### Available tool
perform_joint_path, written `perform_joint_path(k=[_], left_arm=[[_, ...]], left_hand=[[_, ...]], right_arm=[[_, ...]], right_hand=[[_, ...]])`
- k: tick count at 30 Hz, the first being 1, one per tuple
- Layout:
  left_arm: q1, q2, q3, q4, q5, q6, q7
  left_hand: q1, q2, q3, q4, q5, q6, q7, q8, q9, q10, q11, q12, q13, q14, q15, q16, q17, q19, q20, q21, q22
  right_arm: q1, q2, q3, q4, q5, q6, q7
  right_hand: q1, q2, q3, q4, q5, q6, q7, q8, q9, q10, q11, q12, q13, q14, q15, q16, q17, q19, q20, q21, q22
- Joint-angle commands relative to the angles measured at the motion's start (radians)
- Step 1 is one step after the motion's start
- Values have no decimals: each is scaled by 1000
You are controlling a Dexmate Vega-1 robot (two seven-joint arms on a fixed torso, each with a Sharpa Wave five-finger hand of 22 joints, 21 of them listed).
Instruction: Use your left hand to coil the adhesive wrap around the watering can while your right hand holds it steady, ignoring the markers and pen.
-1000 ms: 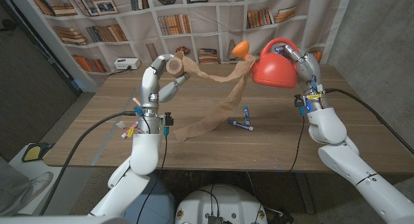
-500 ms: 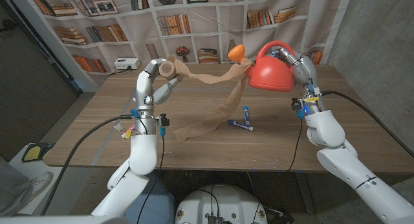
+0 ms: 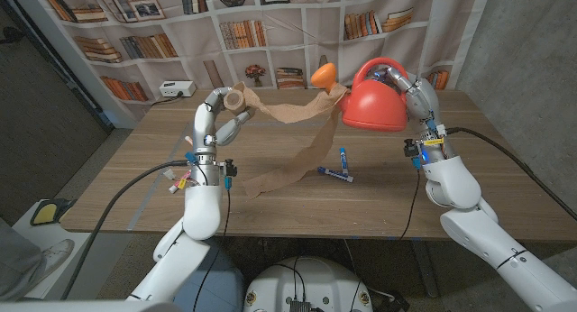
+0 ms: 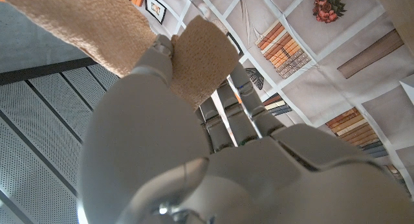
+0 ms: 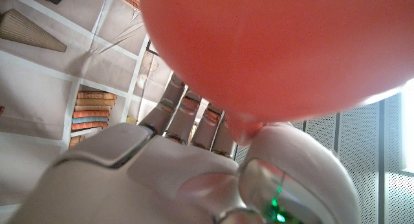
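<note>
The right hand (image 3: 413, 94) grasps the red watering can (image 3: 377, 99) above the table's far right. The left hand (image 3: 224, 116) pinches the adhesive wrap (image 3: 290, 114) roll; its band stretches rightward to the spout (image 3: 325, 76).

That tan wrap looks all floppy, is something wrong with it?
A bit odd, yes. The wrap stretches from the roll in the left hand to the watering can spout, but a long loose tail droops onto the table beside the markers.
</note>
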Motion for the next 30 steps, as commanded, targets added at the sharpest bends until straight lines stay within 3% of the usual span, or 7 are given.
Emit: perform_joint_path(k=[1, 8, 30], left_arm=[[-63, 3, 14, 47, -28, 34, -44], [-92, 0, 27, 78, 34, 20, -20], [-178, -16, 63, 134, 9, 10, -66]], left_hand=[[167, 172, 0, -1, 7, 3, 2, 7, 4, 3, 8, 8, 1, 124, -109, 6, 2, -2, -3, 7, 1], [167, 172, -1, -1, 7, 5, 3, 7, 4, 3, 7, 9, 1, 124, -108, 6, 2, -4, -2, 9, 0], [168, 172, -1, -1, 7, 4, 2, 8, 6, 3, 9, 8, -2, 124, -109, 6, 3, -8, -2, 13, 0]], right_arm=[[-8, -19, -42, -17, 7, 2, 38], [-15, -27, -56, -29, -2, 2, 47], [-11, -47, -115, -51, -20, -21, 88]], right_hand=[[-2, 4, 5, -5, 3, 8, 3, -1, 3, 11, 2, 5, 1, 10, -124, -1, 4, 1, -65, 4, -1], [-3, 5, 5, -5, 3, 8, 1, -1, 3, 13, 5, 3, -1, 10, -123, -2, 4, 1, -65, 5, -1], [-4, 5, 6, -5, 3, 9, 2, -1, 2, 14, 6, 3, -2, 11, -123, -2, 4, 1, -64, 6, -1]])
